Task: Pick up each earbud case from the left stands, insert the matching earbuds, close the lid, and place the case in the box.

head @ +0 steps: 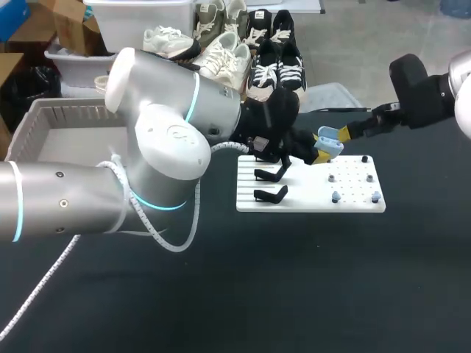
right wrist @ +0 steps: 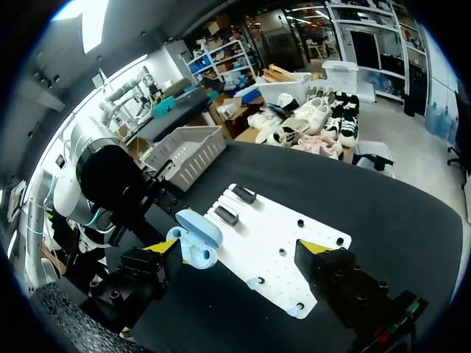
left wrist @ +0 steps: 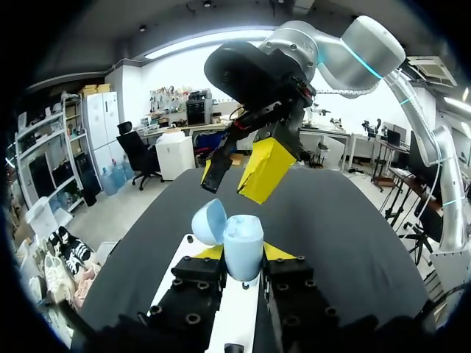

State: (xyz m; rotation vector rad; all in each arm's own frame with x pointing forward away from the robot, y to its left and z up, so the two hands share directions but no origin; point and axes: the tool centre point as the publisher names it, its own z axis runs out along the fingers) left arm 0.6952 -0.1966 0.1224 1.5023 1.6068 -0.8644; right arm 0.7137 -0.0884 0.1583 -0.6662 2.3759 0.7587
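Left gripper [left wrist: 243, 255]: closed on the light blue earbud case [left wrist: 243, 246], one finger on each side; the lid of the case stands open.
Earbud case place: in the air over the far edge of the white board [head: 309, 200], not touching it.
Right gripper [right wrist: 237, 251]: fingers wide apart, holding nothing; just beside the case, toward the right edge of the desk [head: 294, 294].
Earbuds [head: 335, 196]: two small blue pieces on the board's near right part.
Stands [head: 271, 193]: black, on the board's left part.
Box [head: 51, 121]: grey, at the desk's far left corner.
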